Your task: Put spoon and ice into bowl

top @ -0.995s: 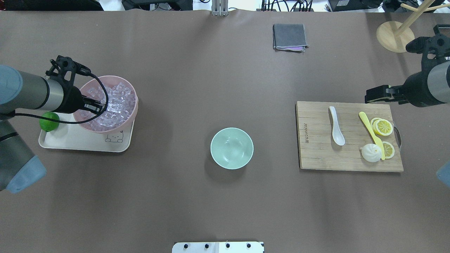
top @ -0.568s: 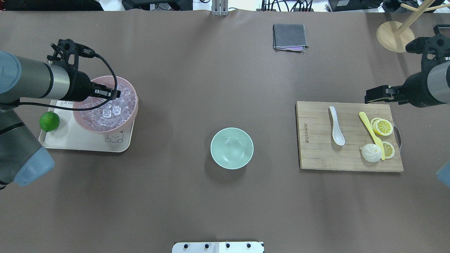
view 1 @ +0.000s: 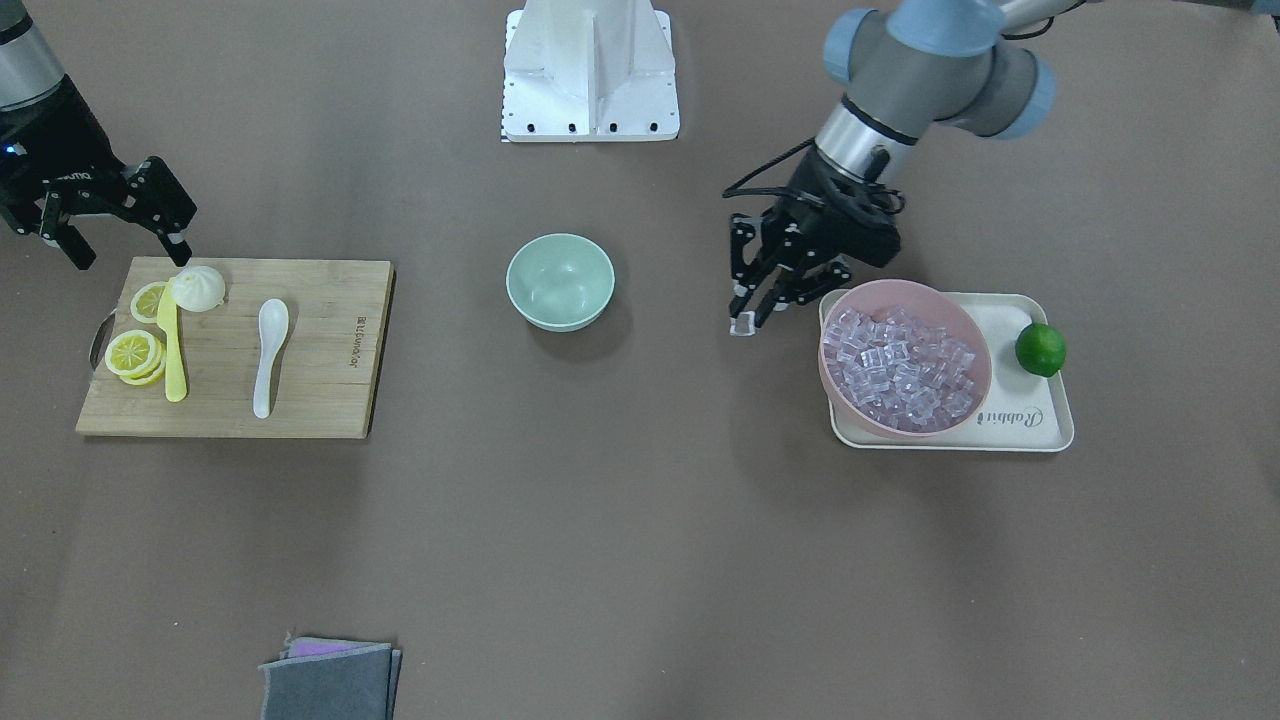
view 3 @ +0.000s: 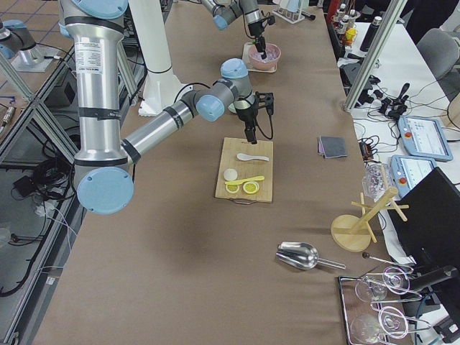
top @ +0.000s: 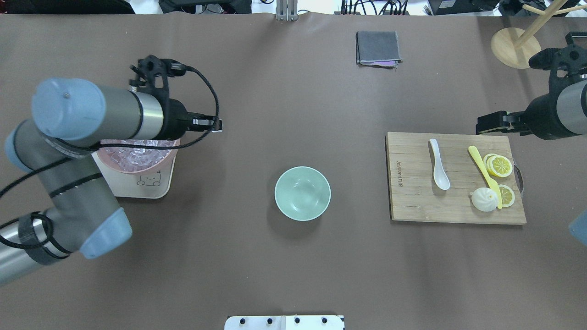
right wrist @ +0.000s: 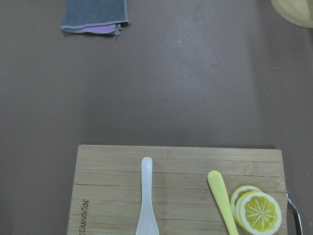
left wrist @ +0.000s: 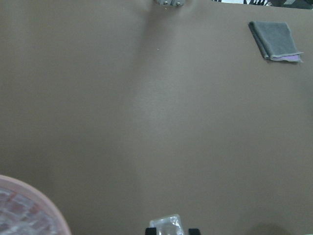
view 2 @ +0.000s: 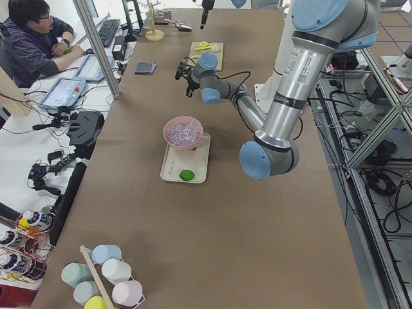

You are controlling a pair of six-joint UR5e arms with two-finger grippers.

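**Ice cube lifted out, now in transit to the bowl**

Small clear ice cube (view 1: 741,326) pinched between the fingertips of the left end effector (view 1: 746,320). A second ago that end effector was down in the large pink bowl (view 1: 890,284) heaped with cubes. It now hangs over bare brown surface (top: 293,91), between that bowl and the small round mint-green bowl (view 1: 560,282). The pick looks complete and the carry perhaps half made. Release over the mint-green bowl, which is empty, should follow. Small glossy white soup spoon (top: 439,165) lies untouched on the bamboo cutting board (top: 412,201). The right end effector (view 1: 130,255) hovers near a corner of that board, jaws spread, holding nothing, unmoved over the same second.
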